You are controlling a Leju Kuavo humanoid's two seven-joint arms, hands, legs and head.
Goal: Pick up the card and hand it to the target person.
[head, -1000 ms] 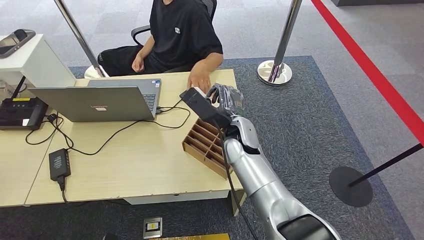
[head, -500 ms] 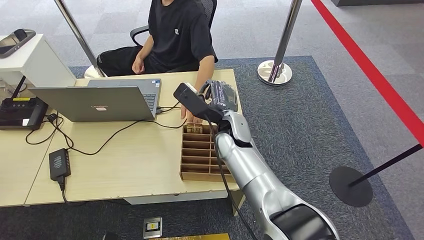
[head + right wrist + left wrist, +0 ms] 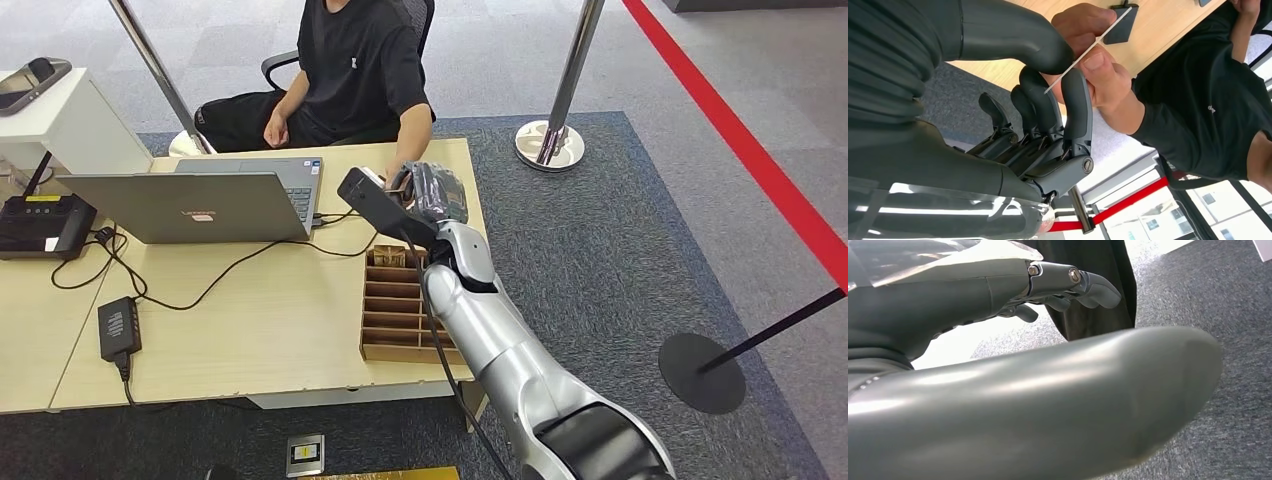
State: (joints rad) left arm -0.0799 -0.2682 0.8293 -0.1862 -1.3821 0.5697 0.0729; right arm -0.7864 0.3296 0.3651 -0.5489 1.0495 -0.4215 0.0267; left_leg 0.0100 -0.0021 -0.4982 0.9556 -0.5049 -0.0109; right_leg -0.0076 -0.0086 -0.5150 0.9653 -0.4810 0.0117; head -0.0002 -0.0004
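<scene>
The right robot hand (image 3: pixel 1048 115) pinches the thin white card (image 3: pixel 1088 50), seen edge-on, with the person's hand (image 3: pixel 1093 65) also grasping it. Its arm has barely moved.

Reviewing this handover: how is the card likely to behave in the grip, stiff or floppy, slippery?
The card looks thin and stays straight edge-on, so probably stiff and light. It sits between the right hand thumb and finger while the person's hand pinches it too; with so little contact on a likely smooth surface, it may slip if tugged.
</scene>
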